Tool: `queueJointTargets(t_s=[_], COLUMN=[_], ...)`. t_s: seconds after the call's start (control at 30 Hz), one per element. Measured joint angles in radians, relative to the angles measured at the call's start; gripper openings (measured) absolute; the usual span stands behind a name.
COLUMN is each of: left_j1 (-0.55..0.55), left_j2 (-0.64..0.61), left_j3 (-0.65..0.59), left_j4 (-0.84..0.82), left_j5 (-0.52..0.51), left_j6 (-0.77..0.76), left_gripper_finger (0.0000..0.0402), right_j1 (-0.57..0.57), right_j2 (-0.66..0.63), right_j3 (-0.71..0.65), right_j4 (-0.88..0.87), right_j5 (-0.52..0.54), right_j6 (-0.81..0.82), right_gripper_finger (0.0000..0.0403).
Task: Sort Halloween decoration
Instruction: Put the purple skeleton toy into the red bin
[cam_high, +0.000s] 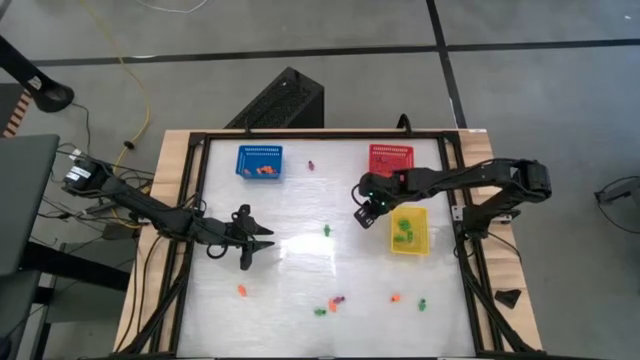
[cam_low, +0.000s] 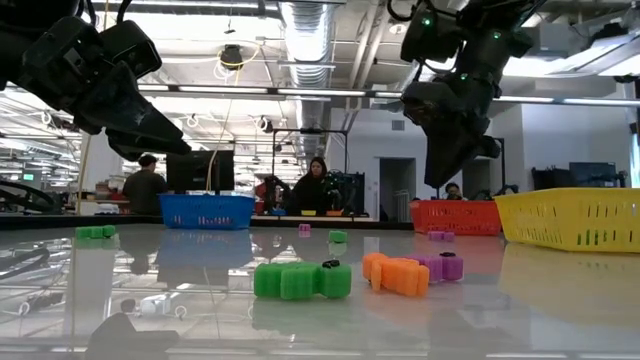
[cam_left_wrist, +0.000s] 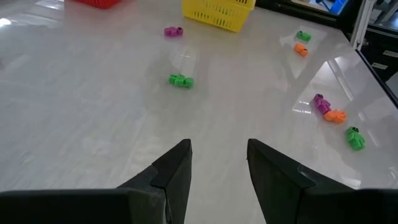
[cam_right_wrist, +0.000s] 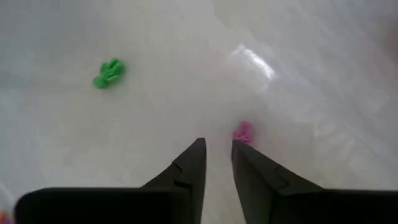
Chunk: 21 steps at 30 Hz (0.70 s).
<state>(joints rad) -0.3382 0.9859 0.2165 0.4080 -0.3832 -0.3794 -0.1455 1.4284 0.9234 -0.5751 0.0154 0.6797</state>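
Left arm comes in from about 9 o'clock, stretched low toward the middle, its tool pointing to 3 o'clock with fingers clearly parted and nothing between them. Right arm reaches in from 3 o'clock, elbow bent, and its tool hangs pointing down with fingers slightly apart, holding nothing.
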Motion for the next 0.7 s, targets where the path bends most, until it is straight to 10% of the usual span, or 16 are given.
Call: queueJointTargets(t_s=[0.37, 0.7], left_j1=[0.0, 0.0], left_j2=[0.0, 0.0], left_j3=[0.0, 0.0], left_j4=[0.004, -0.004], left_j5=[0.002, 0.003], left_j6=[-0.006, -0.008], left_gripper_finger=[0.0144, 0.0144], right_j1=[0.015, 0.023], right_j2=[0.133, 0.263], right_j3=[0.003, 0.032], right_j4=[-0.01, 0.019], right_j5=[0.037, 0.073], right_j6=[0.039, 0.041], right_gripper_finger=[0.0209, 0.0195])
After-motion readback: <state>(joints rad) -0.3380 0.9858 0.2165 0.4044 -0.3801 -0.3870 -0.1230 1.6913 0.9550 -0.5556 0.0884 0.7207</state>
